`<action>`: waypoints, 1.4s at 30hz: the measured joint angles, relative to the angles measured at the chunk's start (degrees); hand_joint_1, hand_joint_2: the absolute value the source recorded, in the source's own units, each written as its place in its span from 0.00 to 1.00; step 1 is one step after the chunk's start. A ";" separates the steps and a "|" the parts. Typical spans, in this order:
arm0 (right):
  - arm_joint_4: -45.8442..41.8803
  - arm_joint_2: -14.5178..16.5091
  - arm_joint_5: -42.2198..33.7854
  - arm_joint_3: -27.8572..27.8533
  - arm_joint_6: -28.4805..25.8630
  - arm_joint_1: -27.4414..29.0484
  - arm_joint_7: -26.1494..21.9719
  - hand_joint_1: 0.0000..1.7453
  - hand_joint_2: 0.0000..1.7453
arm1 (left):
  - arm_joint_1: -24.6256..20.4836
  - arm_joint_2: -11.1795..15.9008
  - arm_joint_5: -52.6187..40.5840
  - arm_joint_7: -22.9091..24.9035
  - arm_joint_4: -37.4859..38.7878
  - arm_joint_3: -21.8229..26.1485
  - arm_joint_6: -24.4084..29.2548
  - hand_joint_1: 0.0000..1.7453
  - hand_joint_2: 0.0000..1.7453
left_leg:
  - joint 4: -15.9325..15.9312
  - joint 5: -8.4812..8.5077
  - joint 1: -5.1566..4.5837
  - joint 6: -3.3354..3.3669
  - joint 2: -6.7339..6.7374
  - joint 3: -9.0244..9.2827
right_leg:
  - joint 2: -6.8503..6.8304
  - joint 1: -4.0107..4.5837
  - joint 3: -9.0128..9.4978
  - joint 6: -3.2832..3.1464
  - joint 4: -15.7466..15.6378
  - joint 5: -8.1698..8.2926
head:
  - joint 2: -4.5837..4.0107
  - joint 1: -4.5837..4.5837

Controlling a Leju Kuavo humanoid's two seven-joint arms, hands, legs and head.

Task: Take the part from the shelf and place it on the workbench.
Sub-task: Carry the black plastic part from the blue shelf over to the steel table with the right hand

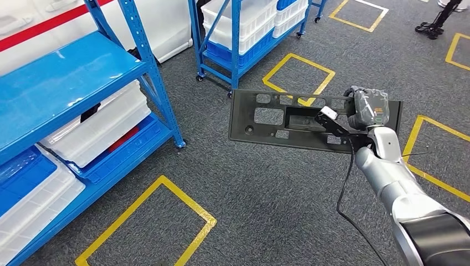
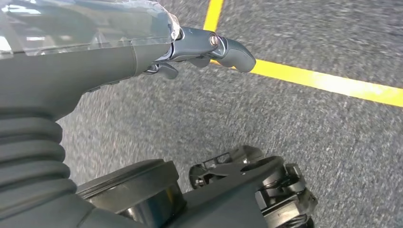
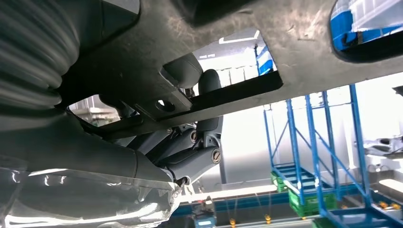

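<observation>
The part (image 1: 277,119) is a flat dark grey plastic panel with several cut-outs, held level in the air over the carpet. My right hand (image 1: 363,111) grips its right end, the silver arm coming in from the lower right. In the right wrist view the panel (image 3: 304,52) lies across the picture from below and my fingers (image 3: 209,85) curl round its edge, showing through one of its slots. My left hand (image 2: 209,47) hangs over the grey carpet, its fingers apart and holding nothing.
A blue shelf rack (image 1: 72,77) with white and blue bins (image 1: 100,130) stands at the left. A second blue rack (image 1: 244,33) with white crates stands behind the part. Yellow floor squares (image 1: 161,221) mark the grey carpet. A black cable (image 1: 346,188) hangs from my right arm.
</observation>
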 joint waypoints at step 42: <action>-1.00 1.89 6.32 -6.42 -0.26 3.54 0.68 1.00 1.00 | -0.53 -0.32 -6.41 -0.54 0.00 -6.59 -3.75 0.00 1.00 | -15.71 7.46 0.03 2.62 -0.86 6.09 | -0.92 -0.38 -4.79 3.01 8.77 -4.85 | 0.00 0.01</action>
